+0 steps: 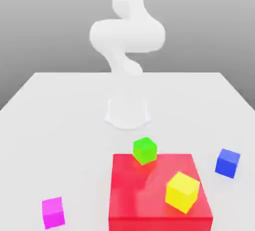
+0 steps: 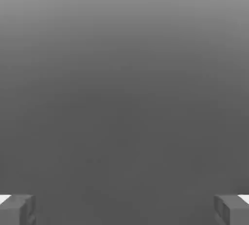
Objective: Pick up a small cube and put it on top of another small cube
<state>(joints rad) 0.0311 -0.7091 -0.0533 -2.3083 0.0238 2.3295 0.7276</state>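
Fingers (image 2: 17,209) spread wide with nothing between them, gripper (image 2: 124,212) facing blank grey background in the hand view. Arm (image 1: 127,38) folded up high above its base (image 1: 127,113) at the back of the table (image 1: 60,105), well apart from every cube. Pink cube (image 1: 53,212) down at the exterior view's left near corner, alone on the table. Blue cube (image 1: 227,162) far across on the exterior view's right, also on the table, just beside the red block (image 1: 159,195). Green cube (image 1: 144,150) perched at the block's far edge, yellow cube (image 1: 182,191) sitting on the block's top. Nothing grasped yet, so probably the very start of the reach. Risks from here: a long carry across the scene, likely passing over or around the red block, with a chance of clipping the yellow or green cube if carried too low. Pink cube turned slightly askew to the table edges, so a badly aligned closing could pinch corners and twist it loose. Blue cube small, so an off-centre release could tip the pink one off. Blue cube close to the block, leaving little side room for the spread fingers.
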